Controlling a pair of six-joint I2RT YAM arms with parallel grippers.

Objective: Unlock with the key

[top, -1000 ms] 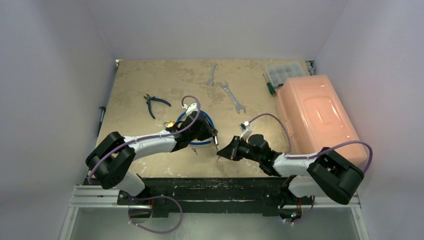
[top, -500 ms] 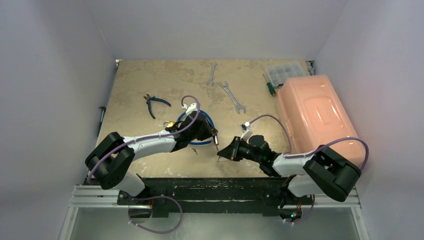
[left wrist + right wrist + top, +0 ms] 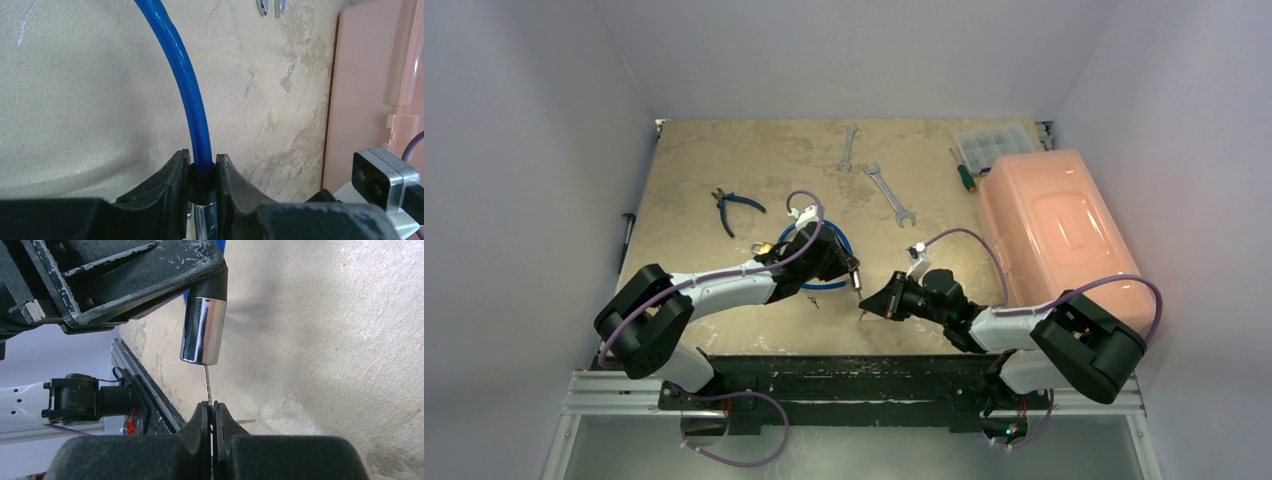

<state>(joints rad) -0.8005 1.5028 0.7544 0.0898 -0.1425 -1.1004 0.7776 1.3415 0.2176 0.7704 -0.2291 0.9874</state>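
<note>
Inserting: right gripper jaws pinch key, tip at 6 o'clock of lock barrel; left gripper jaws clamp lock barrel. Next: seat fully, twist.

From above I see the left gripper over a blue cable looped at mid-table. The right gripper is nearly tip to tip with it, and a small brass padlock sits beside the left arm. Farther back lie blue-handled pliers, a short silver open-ended wrench, a longer silver wrench, a green-handled screwdriver, a clear plastic compartment box and a translucent orange plastic toolbox.
</note>
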